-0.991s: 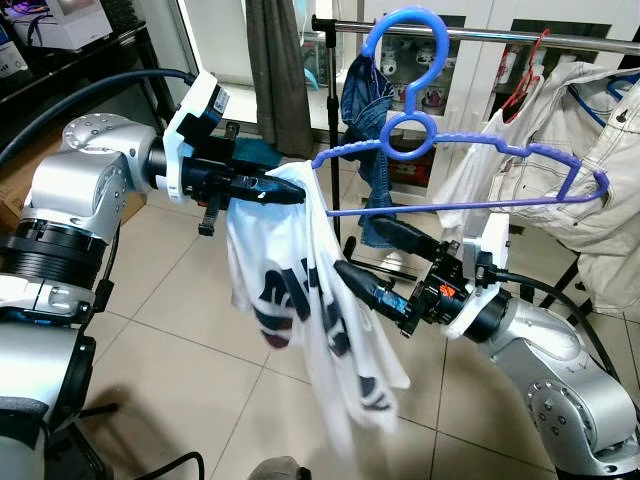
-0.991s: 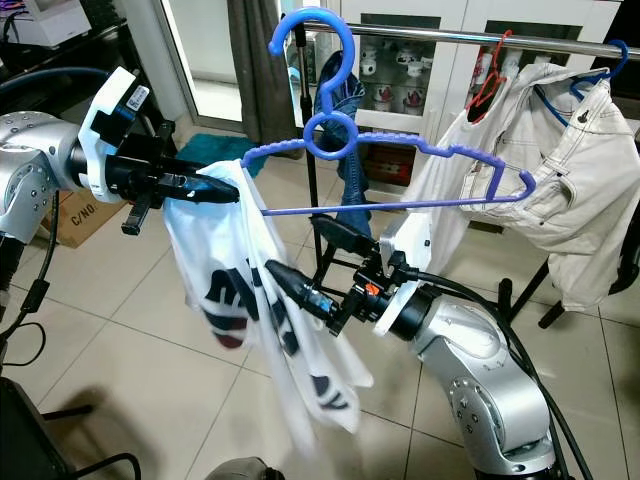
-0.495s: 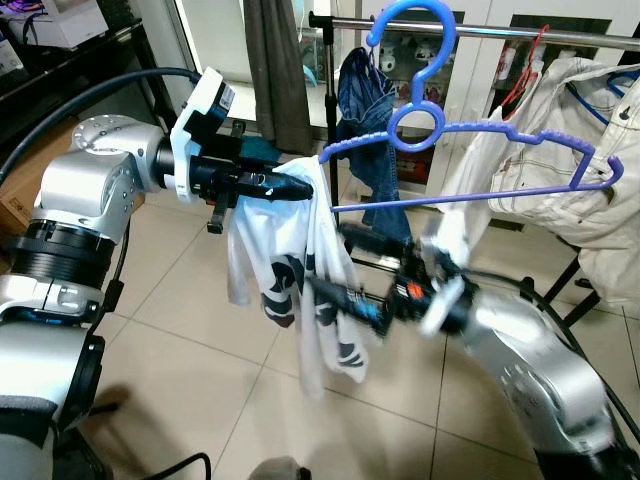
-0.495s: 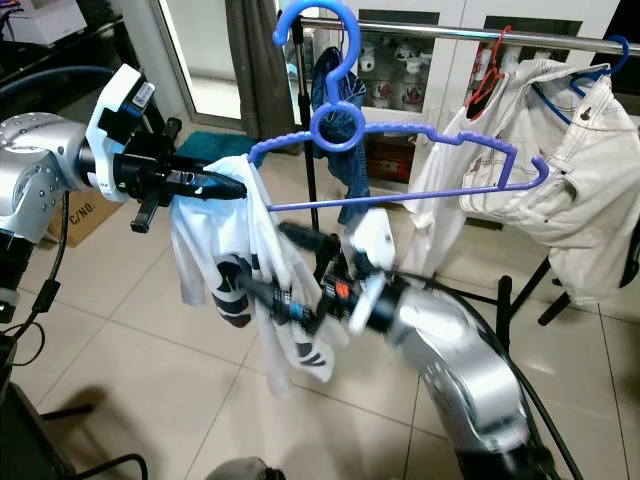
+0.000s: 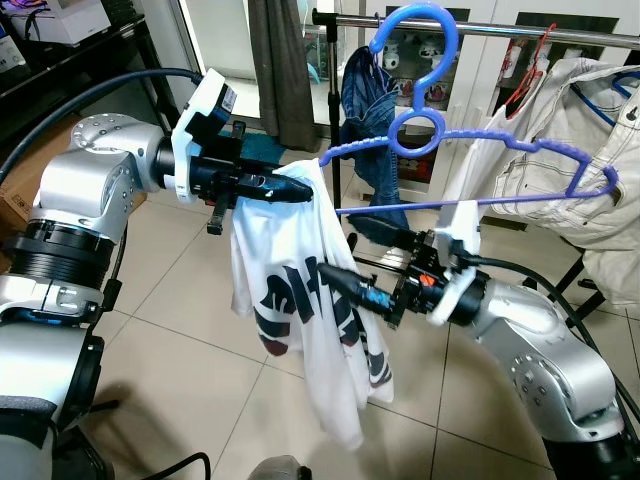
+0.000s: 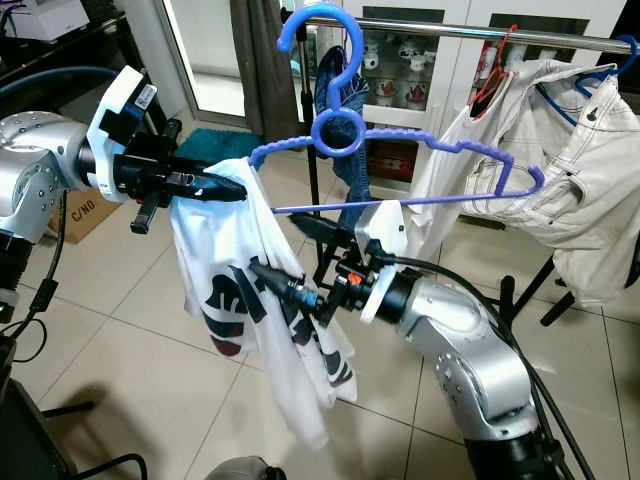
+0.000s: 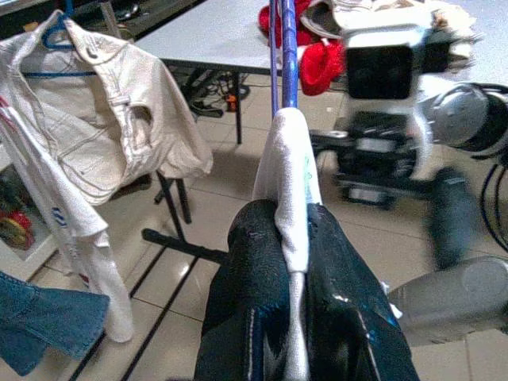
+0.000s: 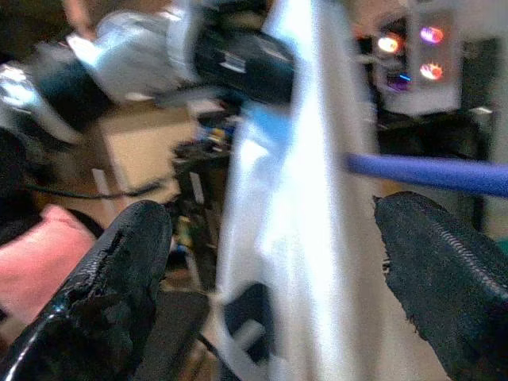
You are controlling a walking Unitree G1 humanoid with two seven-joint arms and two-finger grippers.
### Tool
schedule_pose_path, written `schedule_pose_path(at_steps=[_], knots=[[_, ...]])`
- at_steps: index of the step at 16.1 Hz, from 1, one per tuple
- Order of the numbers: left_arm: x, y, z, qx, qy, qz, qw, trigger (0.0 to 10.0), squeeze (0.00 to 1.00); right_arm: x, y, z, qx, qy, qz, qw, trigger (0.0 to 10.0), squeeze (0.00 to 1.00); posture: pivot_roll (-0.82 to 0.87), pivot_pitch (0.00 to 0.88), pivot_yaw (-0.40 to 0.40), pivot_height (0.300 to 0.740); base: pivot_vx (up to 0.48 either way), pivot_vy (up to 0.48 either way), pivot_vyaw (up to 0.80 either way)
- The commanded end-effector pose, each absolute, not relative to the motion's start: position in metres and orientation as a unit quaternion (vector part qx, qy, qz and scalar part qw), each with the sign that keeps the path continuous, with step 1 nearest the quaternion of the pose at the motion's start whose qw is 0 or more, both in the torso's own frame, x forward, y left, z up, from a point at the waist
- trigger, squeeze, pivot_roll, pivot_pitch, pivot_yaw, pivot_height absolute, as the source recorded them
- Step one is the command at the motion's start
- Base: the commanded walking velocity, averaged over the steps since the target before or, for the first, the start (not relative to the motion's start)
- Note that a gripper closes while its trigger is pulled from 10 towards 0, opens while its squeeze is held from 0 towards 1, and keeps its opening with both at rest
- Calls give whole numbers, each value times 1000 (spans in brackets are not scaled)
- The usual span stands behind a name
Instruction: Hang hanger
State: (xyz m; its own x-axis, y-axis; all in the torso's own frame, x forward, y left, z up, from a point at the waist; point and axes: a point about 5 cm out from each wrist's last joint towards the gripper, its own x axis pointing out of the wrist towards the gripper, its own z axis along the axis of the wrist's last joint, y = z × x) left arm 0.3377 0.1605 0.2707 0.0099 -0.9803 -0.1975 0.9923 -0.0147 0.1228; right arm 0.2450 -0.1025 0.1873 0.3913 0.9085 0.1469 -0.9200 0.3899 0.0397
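Note:
A blue plastic hanger stands hook up in front of the clothes rail, its hook free of the rail. A white T-shirt with a dark print hangs from the hanger's left end. My left gripper is shut on that end and the cloth; the left wrist view has its fingers pinching the white cloth under the blue bar. My right gripper is open just below the hanger's bottom bar, its fingers on either side of the shirt.
Cream trousers and a red hanger hang on the rail at the right, and blue jeans at its left end. The rack's legs stand on the tiled floor behind my right arm. A dark shelf is at the left.
My right arm has barely moved overall, though it was blurred half a second ago. The shirt bunched up, then dropped long again. The hanger has shifted slightly right.

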Motion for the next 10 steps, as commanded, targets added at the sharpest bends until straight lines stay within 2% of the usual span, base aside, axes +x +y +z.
schedule_pose_path(at_steps=[1, 6, 10], knots=[[339, 161, 279, 125, 11, -695, 708, 0, 0, 238, -95, 188, 66, -49, 579, 811, 10000, 0, 162, 31, 111, 740, 0, 0, 0], [339, 153, 282, 124, 3, -700, 703, 0, 0, 236, -78, 177, 57, -25, 616, 786, 10000, 0, 167, 33, 115, 740, 0, 0, 0], [337, 149, 287, 127, -2, -708, 694, 0, 0, 242, -72, 167, 40, -5, 625, 780, 10000, 0, 173, 35, 115, 740, 0, 0, 0]])
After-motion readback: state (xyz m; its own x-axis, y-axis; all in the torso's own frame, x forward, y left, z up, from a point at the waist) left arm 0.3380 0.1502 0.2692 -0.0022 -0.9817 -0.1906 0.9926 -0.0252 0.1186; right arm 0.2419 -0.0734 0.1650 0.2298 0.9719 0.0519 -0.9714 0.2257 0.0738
